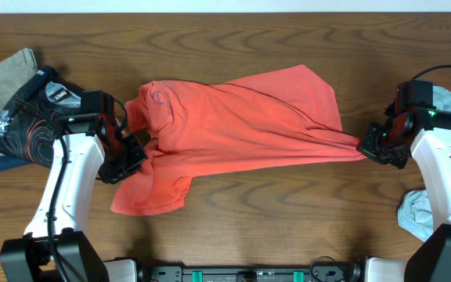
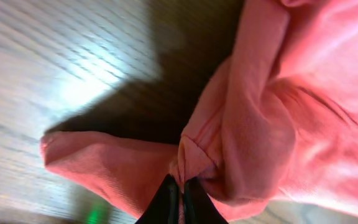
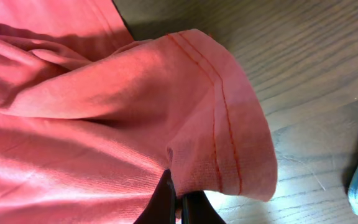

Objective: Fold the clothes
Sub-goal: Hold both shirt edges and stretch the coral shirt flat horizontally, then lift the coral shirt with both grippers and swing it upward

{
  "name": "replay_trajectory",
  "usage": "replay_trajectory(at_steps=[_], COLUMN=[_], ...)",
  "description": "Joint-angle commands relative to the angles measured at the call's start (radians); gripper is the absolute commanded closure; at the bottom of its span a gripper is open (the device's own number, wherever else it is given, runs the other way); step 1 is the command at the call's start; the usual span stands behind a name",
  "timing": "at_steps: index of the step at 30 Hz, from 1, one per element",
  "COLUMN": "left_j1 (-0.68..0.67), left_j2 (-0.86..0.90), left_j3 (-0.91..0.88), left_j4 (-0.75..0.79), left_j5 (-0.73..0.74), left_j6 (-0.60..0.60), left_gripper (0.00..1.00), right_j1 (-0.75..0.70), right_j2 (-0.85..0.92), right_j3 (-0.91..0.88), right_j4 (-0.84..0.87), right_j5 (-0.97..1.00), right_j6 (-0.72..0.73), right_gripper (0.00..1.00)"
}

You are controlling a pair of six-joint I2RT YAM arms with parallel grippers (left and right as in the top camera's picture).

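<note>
The left pincer (image 2: 179,190) clamps a fold of the soft coral-red cotton T-shirt (image 1: 233,117). The right pincer (image 3: 178,198) is closed tight on its stitched hem (image 3: 225,124).

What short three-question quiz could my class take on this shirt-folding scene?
1. True or false: the red shirt lies neatly folded in a square.
2. What is the right gripper shut on? A) the red shirt, near its stitched hem B) a sock C) nothing
3. Fill the gap: the black printed cloth lies nearest the ___ gripper.
Key: 1 false: it is stretched, crumpled, between the left gripper and the right gripper; 2 A; 3 left.
</note>
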Motion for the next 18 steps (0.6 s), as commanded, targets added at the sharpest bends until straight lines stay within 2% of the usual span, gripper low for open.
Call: replay_trajectory(at_steps=[1,5,9,18], left_j1=[0.001,0.001,0.001,0.006], left_j2=[-0.018,-0.083,-0.180,-0.397], left_j3=[0.014,0.062,0.114,0.262], left_j4=[-0.008,-0.016,-0.019,-0.018], left_j5=[0.102,0.173,0.182,0.182], left_j6=[0.056,0.089,0.100,0.096], left_gripper=[0.94,0.94,0.94,0.94], right_j1=[-0.009,-0.028,-0.054,-0.093], right_j2=[0.002,-0.021,-0.052,-0.103], right_j3=[0.003,0.036,0.122,0.468], right_j4=[0.003,-0.017,-0.061,-0.247], right_j5=[0.012,-0.023,-0.056,-0.063], right_j6=[-0.033,-0.052,-0.098,-0.150], right_gripper=[0.99,0.99,0.99,0.99])
